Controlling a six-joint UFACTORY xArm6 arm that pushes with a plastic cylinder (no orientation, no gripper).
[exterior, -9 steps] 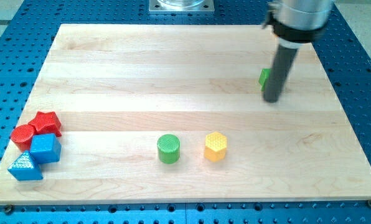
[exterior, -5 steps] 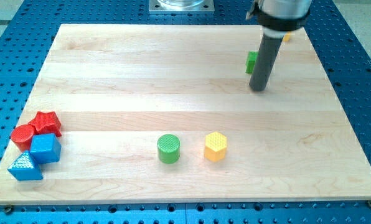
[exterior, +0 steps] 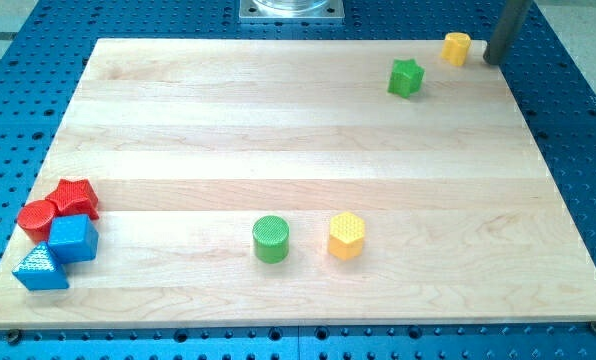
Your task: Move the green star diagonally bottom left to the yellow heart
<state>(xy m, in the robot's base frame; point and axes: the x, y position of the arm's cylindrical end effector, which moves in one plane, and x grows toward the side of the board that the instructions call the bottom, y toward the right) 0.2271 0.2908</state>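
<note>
The green star (exterior: 406, 77) lies near the view's top right on the wooden board (exterior: 298, 130). The yellow heart (exterior: 457, 47) sits above and to the right of it, close to the board's top edge, with a small gap between them. My tip (exterior: 495, 58) is at the view's top right, just right of the yellow heart and apart from it. The tip is well clear of the green star.
A green cylinder (exterior: 271, 239) and a yellow hexagon (exterior: 346, 235) stand near the bottom middle. At the lower left cluster a red cylinder (exterior: 36, 216), a red star (exterior: 75, 198), a blue cube (exterior: 72, 239) and a blue triangle (exterior: 40, 267).
The rod has moved from beside the green star up and right to the board's top right corner. The green star sits slightly higher and further left than before, now fully uncovered.
</note>
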